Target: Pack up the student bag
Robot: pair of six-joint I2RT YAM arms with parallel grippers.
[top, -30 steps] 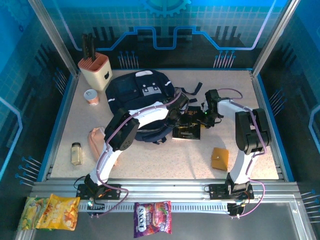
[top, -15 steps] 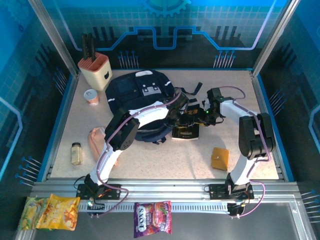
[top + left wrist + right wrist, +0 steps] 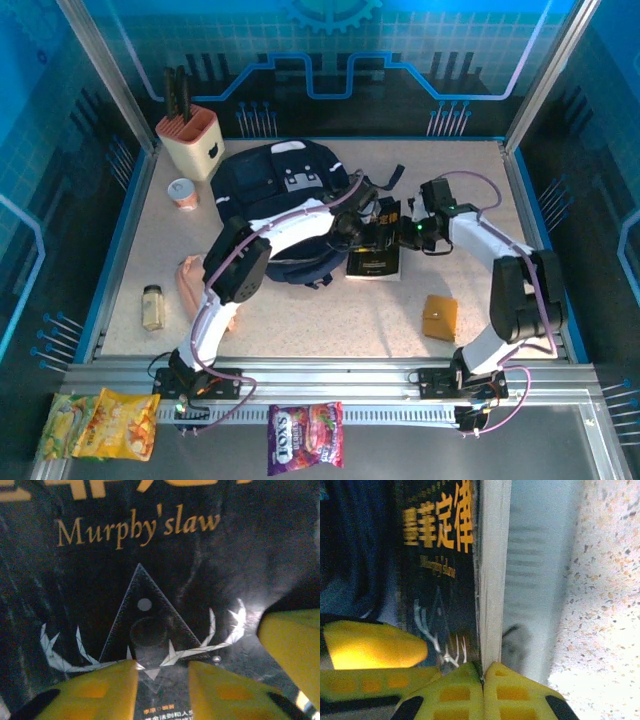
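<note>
The student bag (image 3: pixel 270 185) lies at the back of the desk (image 3: pixel 330 320), and just beside it the left gripper (image 3: pixel 162 669) hangs released over a black book (image 3: pixel 150 555), the right gripper (image 3: pixel 482 672) clenched at its edge.

Saw speckled beige table (image 3: pixel 330 315), blue-edged. Found cream knife block (image 3: pixel 190 140) at far left corner, dark handles up. Noted small round tub (image 3: pixel 182 193) just beside block, on its near side. Logged navy student bag (image 3: pixel 270 185) at far middle, black straps trailing right. Spotted black book (image 3: pixel 372 264) with gold lettering just right of bag; could not tell whether flat or tipped. Marked mustard pouch (image 3: pixel 438 317) at near right, well apart from book. Found small jar (image 3: pixel 152 307) at left, pink soft bundle (image 3: pixel 190 280) near it.
</note>
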